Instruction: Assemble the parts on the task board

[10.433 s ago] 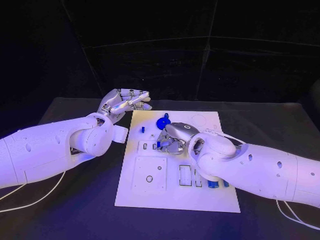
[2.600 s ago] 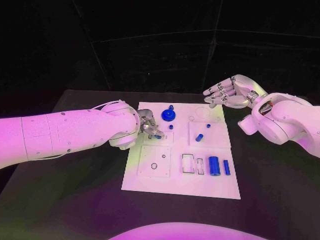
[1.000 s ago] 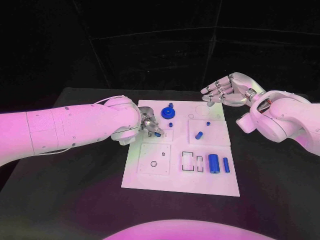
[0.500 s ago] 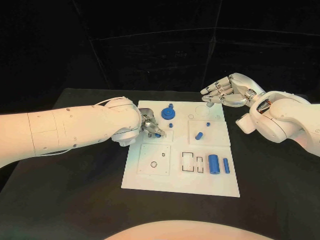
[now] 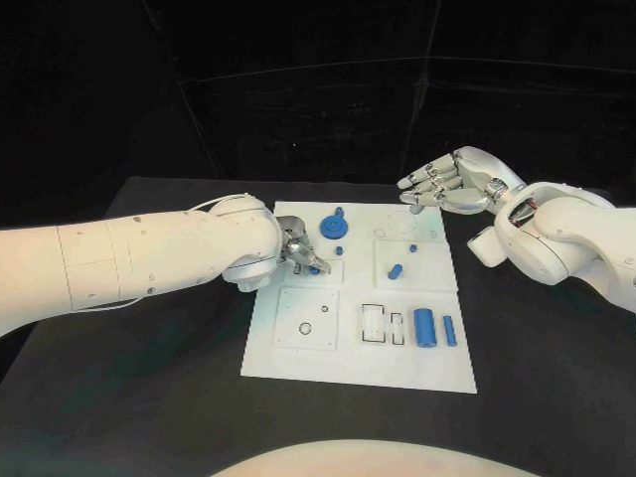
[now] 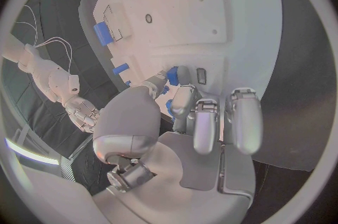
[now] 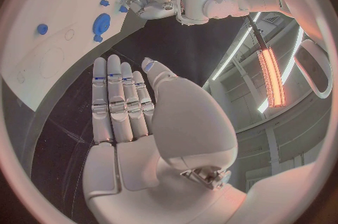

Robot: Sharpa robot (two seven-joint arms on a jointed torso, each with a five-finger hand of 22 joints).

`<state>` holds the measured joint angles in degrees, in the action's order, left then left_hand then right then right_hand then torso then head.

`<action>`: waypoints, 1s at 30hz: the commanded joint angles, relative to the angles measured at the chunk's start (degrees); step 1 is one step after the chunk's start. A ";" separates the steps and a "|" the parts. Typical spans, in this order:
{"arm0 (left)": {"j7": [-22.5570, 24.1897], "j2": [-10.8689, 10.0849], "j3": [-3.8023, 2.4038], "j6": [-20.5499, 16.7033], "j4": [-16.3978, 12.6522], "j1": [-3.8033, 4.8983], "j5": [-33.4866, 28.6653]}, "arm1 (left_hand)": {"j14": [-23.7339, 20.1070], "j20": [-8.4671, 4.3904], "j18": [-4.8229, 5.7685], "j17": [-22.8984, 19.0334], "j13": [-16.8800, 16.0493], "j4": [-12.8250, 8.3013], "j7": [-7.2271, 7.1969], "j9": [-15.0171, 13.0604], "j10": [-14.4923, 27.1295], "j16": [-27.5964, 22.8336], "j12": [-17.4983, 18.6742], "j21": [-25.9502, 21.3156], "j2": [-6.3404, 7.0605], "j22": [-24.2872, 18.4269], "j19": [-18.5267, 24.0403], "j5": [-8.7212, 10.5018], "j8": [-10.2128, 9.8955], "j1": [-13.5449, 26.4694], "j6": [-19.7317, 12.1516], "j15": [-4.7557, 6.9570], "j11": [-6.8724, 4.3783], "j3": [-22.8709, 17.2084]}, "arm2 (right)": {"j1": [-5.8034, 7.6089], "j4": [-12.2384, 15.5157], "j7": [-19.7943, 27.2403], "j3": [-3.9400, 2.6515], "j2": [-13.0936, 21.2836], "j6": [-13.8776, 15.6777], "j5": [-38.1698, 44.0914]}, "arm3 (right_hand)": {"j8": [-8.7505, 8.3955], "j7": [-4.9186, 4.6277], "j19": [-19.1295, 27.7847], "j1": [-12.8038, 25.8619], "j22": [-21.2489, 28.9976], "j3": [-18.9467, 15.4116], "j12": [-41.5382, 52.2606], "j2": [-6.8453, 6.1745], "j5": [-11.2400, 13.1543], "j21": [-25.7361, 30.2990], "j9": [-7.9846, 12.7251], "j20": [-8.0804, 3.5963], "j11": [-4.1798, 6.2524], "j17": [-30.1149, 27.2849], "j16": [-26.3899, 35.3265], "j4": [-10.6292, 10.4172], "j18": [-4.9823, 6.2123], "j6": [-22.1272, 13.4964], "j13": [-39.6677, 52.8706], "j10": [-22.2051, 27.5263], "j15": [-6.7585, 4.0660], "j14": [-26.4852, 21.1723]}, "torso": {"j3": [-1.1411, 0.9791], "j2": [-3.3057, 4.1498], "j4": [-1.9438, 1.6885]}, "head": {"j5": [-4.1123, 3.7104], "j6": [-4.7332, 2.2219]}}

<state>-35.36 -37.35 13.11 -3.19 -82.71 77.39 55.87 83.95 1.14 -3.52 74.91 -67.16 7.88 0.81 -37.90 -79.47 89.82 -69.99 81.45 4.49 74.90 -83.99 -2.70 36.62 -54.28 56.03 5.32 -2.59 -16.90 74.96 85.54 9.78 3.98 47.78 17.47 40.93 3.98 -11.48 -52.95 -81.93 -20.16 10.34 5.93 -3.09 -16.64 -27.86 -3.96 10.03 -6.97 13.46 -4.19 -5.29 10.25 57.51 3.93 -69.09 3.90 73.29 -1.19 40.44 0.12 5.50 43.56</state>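
pinching a small blue part (image 6: 171, 75) between its fingertips, the left hand (image 5: 298, 247) hovers over the board's (image 5: 361, 356) left side. the right hand (image 5: 453, 181) hovers over the board's far right corner, fingers straight and released, holding nothing. more blue parts (image 5: 424, 325) lie on the board, mid-desk (image 5: 146, 397).

Left hand (image 5: 298, 248) blocking the task board's (image 5: 361, 358) upper left, right hand (image 5: 451, 183) hovering past its far edge, near half unobstructed
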 commanded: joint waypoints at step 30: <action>1.03 -5.01 -3.94 1.59 -4.61 3.57 0.16 | 6.05 -0.52 0.17 15.09 2.13 4.51 0.71 -0.14 1.21 0.18 1.60 -1.44 -0.99 0.91 0.46 -0.14 -0.18 -2.53 -2.19 0.37 0.18 12.41 | 0.12 -0.68 0.37 -0.04 0.19 -0.19 0.07 | -0.01 -0.08 0.15 1.48 0.43 0.33 -0.37 -0.35 0.28 0.87 0.03 0.56 -0.46 -0.17 0.46 -0.37 -0.03 -0.81 -0.07 0.65 0.60 -0.60 | 0.03 0.07 0.08 | -0.28 -0.66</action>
<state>-34.67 -42.25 9.32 -3.33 -87.39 80.50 55.86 83.94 0.73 -3.52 74.91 -65.12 12.32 1.64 -38.14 -78.62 89.82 -68.58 80.14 3.53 74.90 -83.97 -2.70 36.61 -56.44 54.12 5.72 -2.28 -4.71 74.96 84.91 9.78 3.98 48.01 17.48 40.93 3.98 -11.50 -52.73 -81.12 -19.78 10.50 5.69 -3.46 -16.64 -27.17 -3.96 10.24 -7.38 13.35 -4.12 -5.45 10.24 57.12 3.94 -68.68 4.30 72.89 -1.18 40.47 0.14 5.20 43.03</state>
